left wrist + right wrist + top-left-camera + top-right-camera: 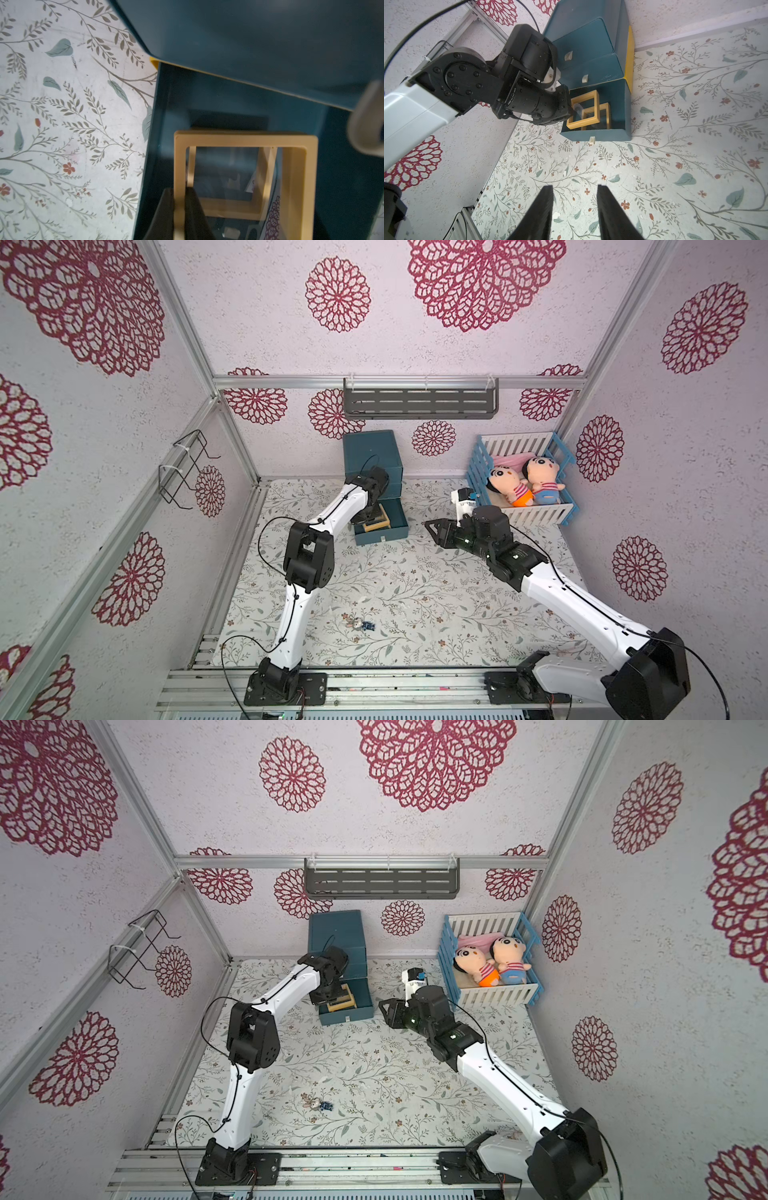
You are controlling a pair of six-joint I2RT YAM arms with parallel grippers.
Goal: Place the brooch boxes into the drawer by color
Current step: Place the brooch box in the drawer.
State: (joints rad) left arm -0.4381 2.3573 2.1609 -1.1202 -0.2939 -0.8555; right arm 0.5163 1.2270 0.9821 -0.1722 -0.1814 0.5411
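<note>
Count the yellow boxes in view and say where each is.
2. One yellow box is held at its edge by the left gripper in the open bottom drawer; the other box lies there too, overlapped by it. More may be hidden in the upper drawers.

You've got pale textured walls (257, 323) with big red flower prints (337, 294), silver rails (291, 382) along the corners. Grey slotted shelf (419, 404) hangs on your back wall, black wire rack (183, 468) on the left wall. Tabletop (415, 593) shows a leafy floral pattern. Blue-and-white crib (536, 515) holding two dolls (509, 485) sits at its far right corner. Even light.
</note>
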